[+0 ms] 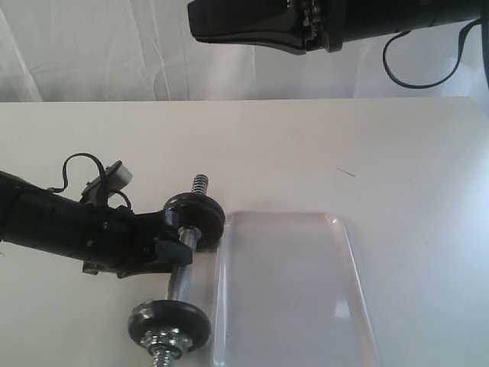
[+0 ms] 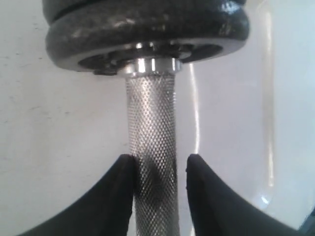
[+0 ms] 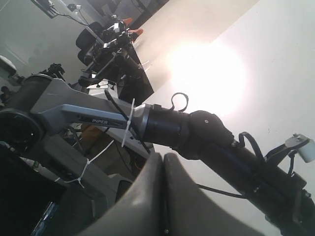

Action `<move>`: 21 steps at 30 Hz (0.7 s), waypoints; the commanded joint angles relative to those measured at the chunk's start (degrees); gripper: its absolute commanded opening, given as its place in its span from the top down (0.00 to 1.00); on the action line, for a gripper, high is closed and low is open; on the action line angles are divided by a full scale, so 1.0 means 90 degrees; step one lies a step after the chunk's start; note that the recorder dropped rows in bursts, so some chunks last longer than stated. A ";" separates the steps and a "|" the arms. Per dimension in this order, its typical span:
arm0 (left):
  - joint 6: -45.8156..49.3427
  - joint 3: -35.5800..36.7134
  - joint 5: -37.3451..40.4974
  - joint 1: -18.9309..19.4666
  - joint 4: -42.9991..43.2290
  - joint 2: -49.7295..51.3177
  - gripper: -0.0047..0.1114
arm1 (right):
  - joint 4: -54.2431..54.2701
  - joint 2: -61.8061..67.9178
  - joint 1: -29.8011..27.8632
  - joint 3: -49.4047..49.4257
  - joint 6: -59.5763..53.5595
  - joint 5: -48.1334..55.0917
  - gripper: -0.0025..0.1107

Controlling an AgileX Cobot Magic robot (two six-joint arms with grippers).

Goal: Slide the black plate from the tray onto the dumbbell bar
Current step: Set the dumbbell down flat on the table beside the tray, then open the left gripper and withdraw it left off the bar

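chrome dumbbell bar (image 1: 177, 284) straddled mid-shaft by left fingers (image 2: 115, 196), still part open around knurling. right fingers (image 3: 147, 196) pressed together, holding nothing, high above bench (image 1: 92, 138). tray (image 1: 290, 290) just beside bar, no disc visible on it. two discs stacked at bar's far end; outer one likely black plate (image 2: 74, 7), so sliding looks done. next move: check seating, grip bar gently.

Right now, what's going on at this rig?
The left gripper straddles the knurled middle of the dumbbell bar, lying on the table beside the clear tray; it isn't clamped yet. No loose plate shows on the tray; two black discs sit stacked at one end of the bar. The right gripper hangs shut overhead, holding nothing.
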 commanded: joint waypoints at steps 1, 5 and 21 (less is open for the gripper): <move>0.0027 -0.0062 0.0479 -0.0058 -0.0270 -0.0157 0.60 | 0.0028 -0.0059 0.0013 -0.0020 -0.0054 0.0035 0.98; 0.0027 -0.0047 0.0403 -0.0058 -0.0258 -0.0157 0.60 | 0.0028 -0.0059 0.0013 -0.0020 -0.0054 0.0035 0.98; 0.0027 -0.0047 0.0388 -0.0058 -0.0246 -0.0157 0.60 | 0.0028 -0.0059 0.0013 -0.0020 -0.0054 0.0035 0.98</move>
